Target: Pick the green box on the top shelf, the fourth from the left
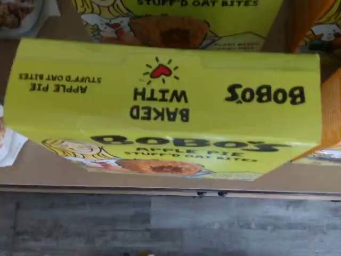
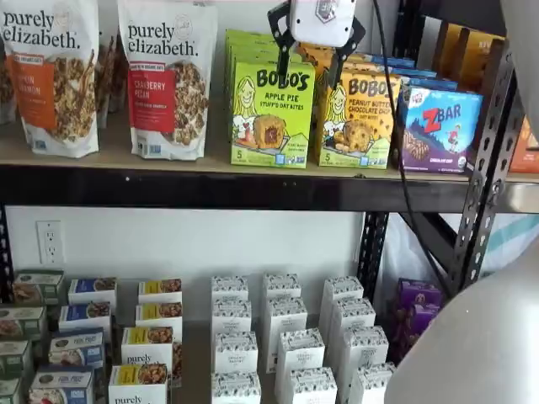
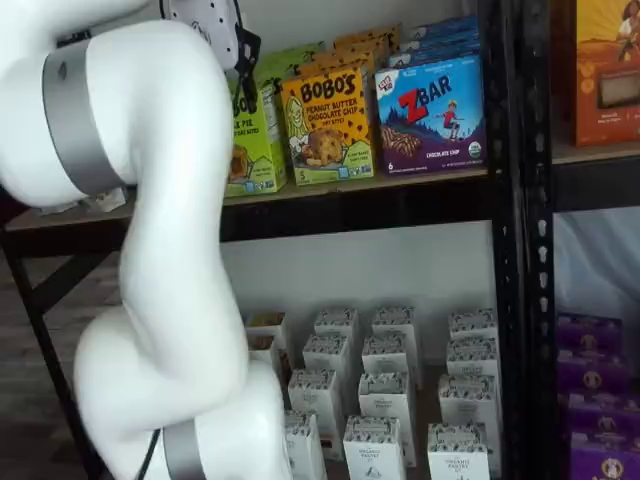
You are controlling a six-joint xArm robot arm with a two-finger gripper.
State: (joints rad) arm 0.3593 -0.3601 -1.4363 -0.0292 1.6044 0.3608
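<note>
The green box [image 1: 160, 101] is a lime carton printed "BOBO'S Apple Pie". It stands at the front of the top shelf [image 2: 210, 160] in both shelf views [image 2: 271, 114] [image 3: 250, 140]. In the wrist view its top face fills the picture, with its front face seen steeply from above and the shelf's board [image 1: 53, 170] under it. My gripper [image 2: 310, 61] hangs just above the box's upper right corner, open, with a plain gap between its black fingers [image 2: 281, 46] and nothing in them. In a shelf view my own arm hides most of it, and only one finger [image 3: 247, 55] shows.
A yellow-orange Bobo's box [image 2: 358, 118] stands right beside the green one, then a blue ZBar box [image 2: 438, 126]. Granola bags [image 2: 164, 76] stand to the left. More green boxes [image 1: 181, 21] sit behind. A black upright [image 2: 484, 168] borders the right. White cartons [image 2: 278, 337] fill the lower shelf.
</note>
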